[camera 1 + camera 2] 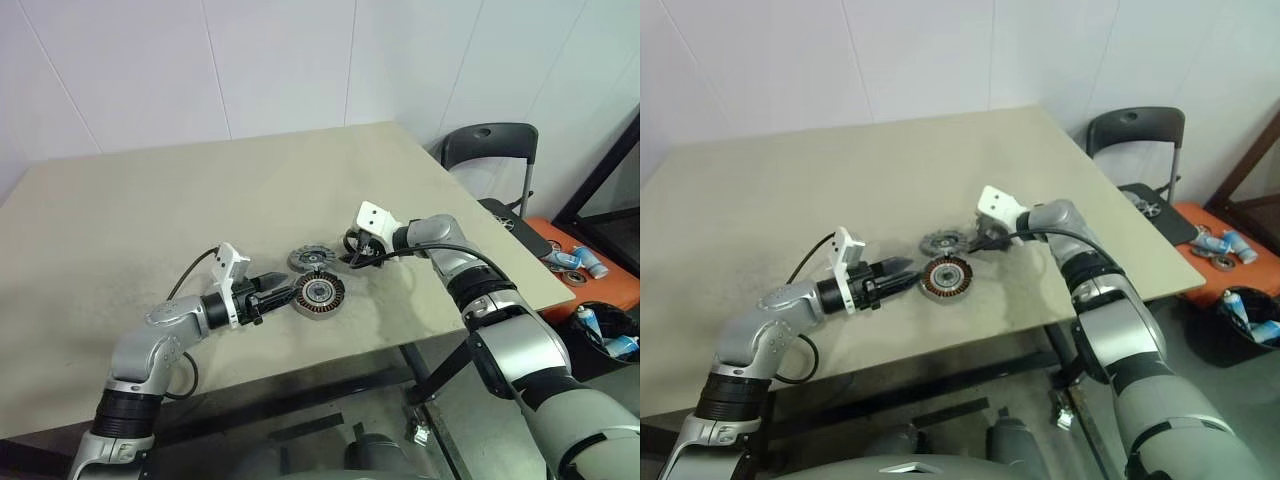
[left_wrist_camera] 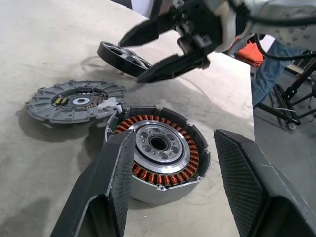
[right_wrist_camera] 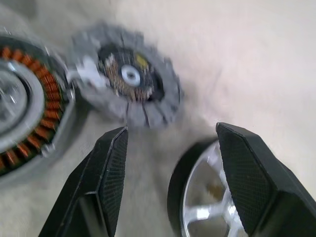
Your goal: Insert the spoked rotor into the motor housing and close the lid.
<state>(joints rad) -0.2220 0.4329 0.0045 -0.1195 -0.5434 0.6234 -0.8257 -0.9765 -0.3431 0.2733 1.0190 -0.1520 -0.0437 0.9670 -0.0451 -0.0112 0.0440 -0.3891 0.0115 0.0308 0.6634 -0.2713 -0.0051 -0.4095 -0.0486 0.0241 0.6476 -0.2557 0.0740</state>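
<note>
Spoked rotor (image 3: 197,207) beneath open right claw (image 3: 170,143)

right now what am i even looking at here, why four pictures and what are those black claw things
It is a two-armed humanoid robot at a table. Two pictures come from cameras in its head; the other two sit on its wrists, looking along the black fingers. On the table lie three motor parts: the motor housing with copper windings, the grey lid beside it, and the spoked rotor. The left gripper is open beside the housing. The right gripper is open, just above the rotor. Nothing is held.
</note>
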